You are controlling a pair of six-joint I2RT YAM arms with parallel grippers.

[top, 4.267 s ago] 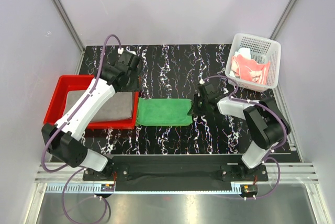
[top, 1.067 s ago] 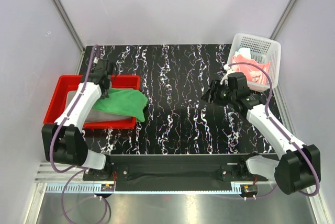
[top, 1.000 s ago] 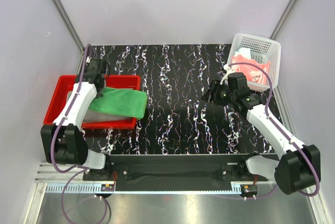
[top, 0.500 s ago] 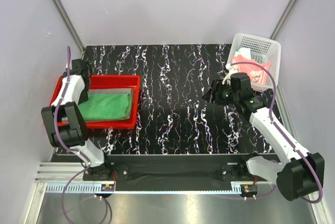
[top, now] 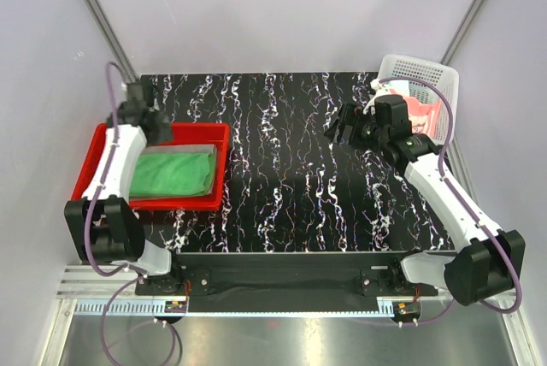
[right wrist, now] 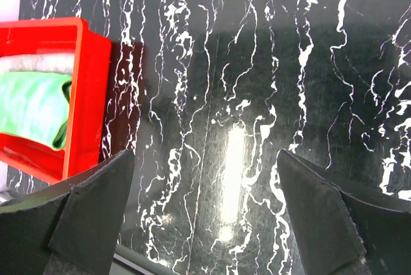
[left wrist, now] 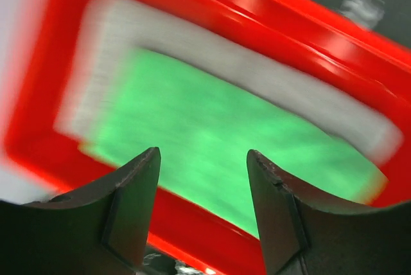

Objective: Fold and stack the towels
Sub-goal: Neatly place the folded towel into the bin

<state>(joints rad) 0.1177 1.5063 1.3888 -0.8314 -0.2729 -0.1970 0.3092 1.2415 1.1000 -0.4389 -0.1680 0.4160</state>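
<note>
Having released the green towel (top: 175,174), now folded atop the grey towel (top: 190,150) in the red tray (top: 224,165), my left gripper (left wrist: 202,159) lifts away open and empty, while my wide-open, empty right gripper (right wrist: 204,156) nears the basket (top: 444,84) holding the pink towel (top: 420,108).

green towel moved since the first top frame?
Yes. The green towel went left: from the table right of the red tray to inside it, lying on the grey towel.
</note>
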